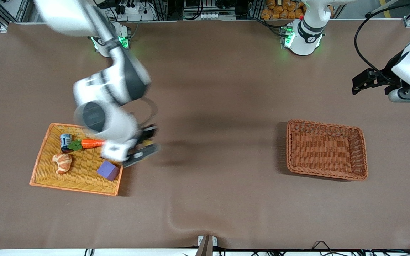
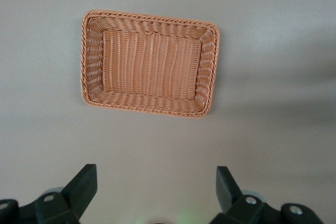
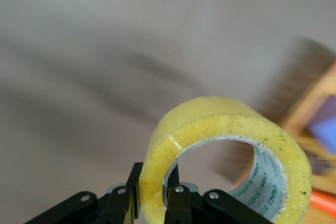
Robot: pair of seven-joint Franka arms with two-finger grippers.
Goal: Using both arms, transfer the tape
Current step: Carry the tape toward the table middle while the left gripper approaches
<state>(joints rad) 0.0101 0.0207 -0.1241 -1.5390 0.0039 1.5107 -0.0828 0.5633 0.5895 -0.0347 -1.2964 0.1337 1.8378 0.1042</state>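
Here right tool (image 3: 153, 199) pinches tape (image 3: 226, 156) wall, over tray (image 1: 41, 167) edge; left tool (image 2: 156, 188) spread, waiting above basket (image 2: 149, 62)

Tape (image 3: 220, 145) pinched in right end effector (image 3: 155, 195)

Arm shells: glossy white rounded casings, with dark grey sections at the joints.
Bases: white collars ringed in black, each lit green at the foot.
Right arm wrist: a round dark grey end cap set in a white housing.
Left arm cable: a black cable looping from above down to its wrist.
Left gripper (image 2: 155, 192): matte black angular fingers with silver screw heads.
Right gripper (image 3: 154, 195): black fingers, each bearing a small silver screw.
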